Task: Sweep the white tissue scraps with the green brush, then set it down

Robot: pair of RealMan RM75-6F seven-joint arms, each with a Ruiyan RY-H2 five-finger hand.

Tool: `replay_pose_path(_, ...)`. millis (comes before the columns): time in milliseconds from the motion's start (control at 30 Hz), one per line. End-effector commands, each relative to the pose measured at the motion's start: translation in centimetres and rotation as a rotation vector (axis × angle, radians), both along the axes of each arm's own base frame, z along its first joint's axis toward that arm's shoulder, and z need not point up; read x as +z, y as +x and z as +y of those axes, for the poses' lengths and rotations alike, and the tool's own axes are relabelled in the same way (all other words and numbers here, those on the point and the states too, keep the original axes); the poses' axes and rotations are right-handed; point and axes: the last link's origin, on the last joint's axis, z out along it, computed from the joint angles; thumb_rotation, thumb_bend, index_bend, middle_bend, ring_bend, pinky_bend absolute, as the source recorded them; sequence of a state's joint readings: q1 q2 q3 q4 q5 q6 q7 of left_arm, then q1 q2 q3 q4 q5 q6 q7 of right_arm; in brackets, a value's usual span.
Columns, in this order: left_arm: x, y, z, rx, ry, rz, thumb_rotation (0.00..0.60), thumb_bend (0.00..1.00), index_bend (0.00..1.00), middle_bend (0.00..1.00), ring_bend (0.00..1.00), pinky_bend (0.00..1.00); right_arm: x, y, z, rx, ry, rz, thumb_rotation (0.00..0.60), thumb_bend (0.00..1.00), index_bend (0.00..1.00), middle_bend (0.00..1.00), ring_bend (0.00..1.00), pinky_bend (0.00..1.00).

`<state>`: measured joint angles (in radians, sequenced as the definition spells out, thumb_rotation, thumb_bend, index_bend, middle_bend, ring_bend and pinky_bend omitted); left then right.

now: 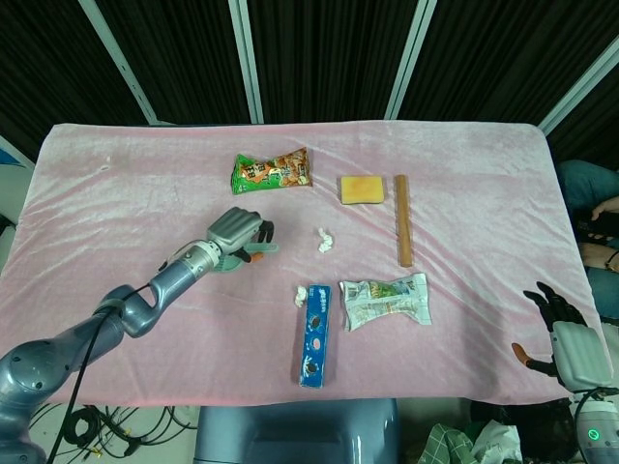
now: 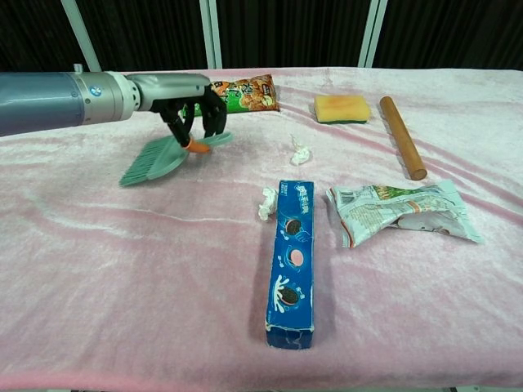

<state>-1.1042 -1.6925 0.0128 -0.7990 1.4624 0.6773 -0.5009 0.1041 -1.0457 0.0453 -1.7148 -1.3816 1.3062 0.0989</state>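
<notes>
risk comes first from the release itself: the left hand (image 2: 192, 114) has its fingers curled around the handle of the green brush (image 2: 159, 158), and the brush lies low and tilted, with the bristle end toward the near-left side. i cannot tell whether the bristles already touch the pink cloth (image 2: 98, 269). if the fingers let go while the brush is above the cloth, it can drop and roll, or the handle can catch on a finger and be dragged along.

two white tissue scraps are on the cloth, one (image 2: 300, 151) near the middle and one (image 2: 266, 202) just beside the blue cookie box (image 2: 292, 259); both are well apart from the brush, so the sweeping looks perhaps not complete.

the right hand (image 1: 553, 311) rests off the table edge with fingers apart, holding nothing.
</notes>
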Motion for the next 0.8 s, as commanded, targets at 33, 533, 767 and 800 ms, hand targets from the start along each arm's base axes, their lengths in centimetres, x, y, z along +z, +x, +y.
replay_pose_path(33,0.1,-1.7,-0.3,0.035,-0.026,0.107,0.600,0.37,0.73,0.70,0.34,0.46,0.0,0.0,0.0,0.000,0.000,0.000,0.600,0.20,0.18,0.04,0.10,0.16)
replay_pose_path(533,-0.3,-1.8,-0.3,0.082,-0.012,0.251,0.600,0.28,0.53,0.47,0.15,0.30,0.0,0.0,0.0,0.003,0.004,-0.002,0.600,0.19,0.18,0.05,0.10,0.16)
replay_pose_path(767,0.9,-0.7,-0.6,0.105,0.006,0.220,0.600,0.15,0.25,0.26,0.01,0.21,-0.1,0.1,-0.1,0.002,0.011,-0.002,0.600,0.20,0.18,0.05,0.10,0.16)
replay_pose_path(800,1.1,-0.4,-0.7,0.105,0.005,0.214,0.600,0.14,0.23,0.25,0.00,0.21,-0.2,0.1,-0.1,0.002,0.013,-0.002,0.600,0.20,0.18,0.05,0.10,0.16)
